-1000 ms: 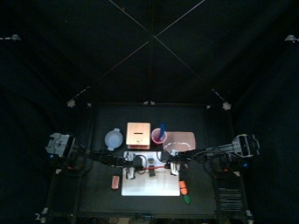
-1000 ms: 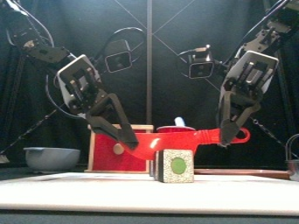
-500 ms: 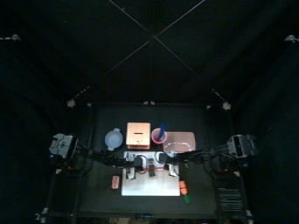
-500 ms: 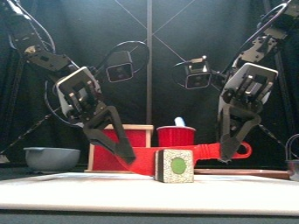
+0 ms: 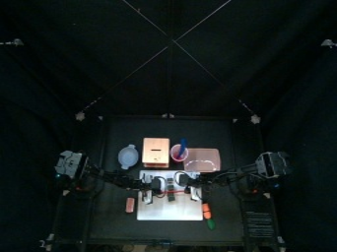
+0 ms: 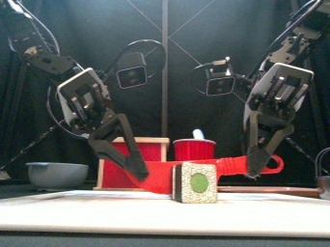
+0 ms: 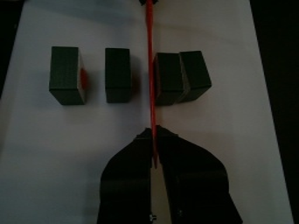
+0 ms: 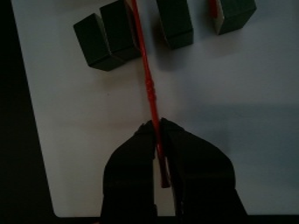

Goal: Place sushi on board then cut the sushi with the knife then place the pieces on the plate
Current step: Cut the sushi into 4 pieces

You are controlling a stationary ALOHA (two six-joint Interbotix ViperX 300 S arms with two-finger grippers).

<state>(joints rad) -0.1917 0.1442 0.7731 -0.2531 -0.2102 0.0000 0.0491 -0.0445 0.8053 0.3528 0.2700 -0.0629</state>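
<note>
Red plastic knife (image 7: pixel 151 70) clenched at each end by left hand (image 7: pixel 153 133) and right hand (image 8: pixel 158 127), level between dark green sushi blocks (image 7: pixel 117 74), likely for even pressure; flat pink tray (image 5: pixel 204 155) at their one o'clock.

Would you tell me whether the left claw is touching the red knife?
Touching. The left wrist view shows the red knife running between the jaws of the left claw, which are closed on it.
</note>
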